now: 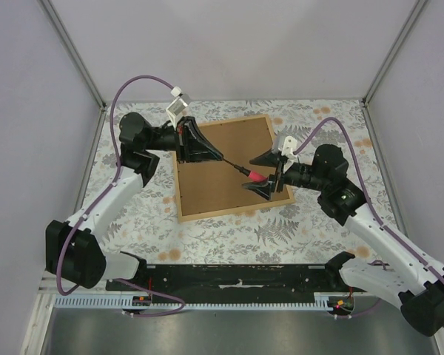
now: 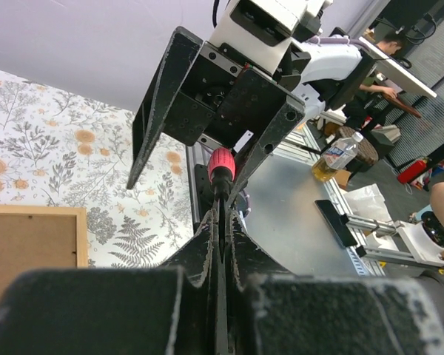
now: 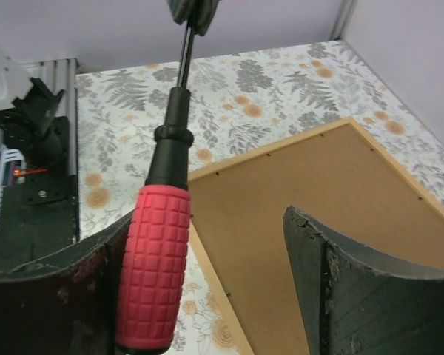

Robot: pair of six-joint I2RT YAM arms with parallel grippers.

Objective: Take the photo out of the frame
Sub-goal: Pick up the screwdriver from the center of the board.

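Observation:
The frame (image 1: 240, 140) lies back side up on the floral cloth, its brown board ringed by thin tan wood, and it also shows in both wrist views (image 2: 22, 244) (image 3: 318, 185). The photo is hidden under that board. My left gripper (image 1: 220, 157) is shut on the thin metal shaft of a screwdriver (image 1: 256, 176) and holds it over the board. The screwdriver's red handle (image 3: 154, 266) stands between the fingers of my right gripper (image 3: 207, 222). That gripper is open: the handle is close against one finger, with a wide gap to the other.
A floral cloth (image 1: 296, 229) covers the table between lilac side walls. A black rail (image 1: 229, 274) runs along the near edge between the arm bases. Purple cables (image 1: 137, 81) loop above both arms.

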